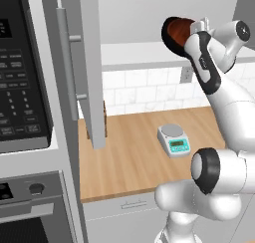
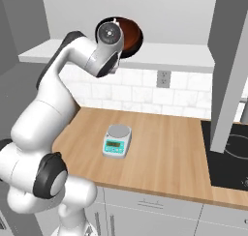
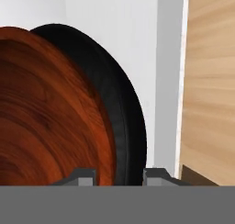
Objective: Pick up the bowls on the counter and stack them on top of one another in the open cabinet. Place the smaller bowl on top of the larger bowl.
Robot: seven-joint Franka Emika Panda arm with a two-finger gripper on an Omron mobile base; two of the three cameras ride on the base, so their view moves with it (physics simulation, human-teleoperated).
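Two bowls (image 1: pixel 175 32), a smaller glossy reddish-brown one nested in a larger black one, hang tilted on edge just above the white shelf board (image 1: pixel 134 55) of the open cabinet. My gripper (image 3: pixel 119 176) is shut across the walls of both bowls, with one fingertip inside the brown bowl (image 3: pixel 50 113) and one outside the black one. From the right base view the bowls sit partly behind my wrist, over the shelf board (image 2: pixel 174 53). The tan counter (image 1: pixel 132 160) lies well below them.
The grey cabinet door (image 1: pixel 92 62) with its bar handle stands open on the left, the other door (image 2: pixel 227 70) on the right. A small kitchen scale (image 1: pixel 174 139) (image 2: pixel 117 140) rests on the counter (image 2: pixel 164 157). The black microwave (image 1: pixel 20 72) is far left, the stovetop (image 2: pixel 227 160) right.
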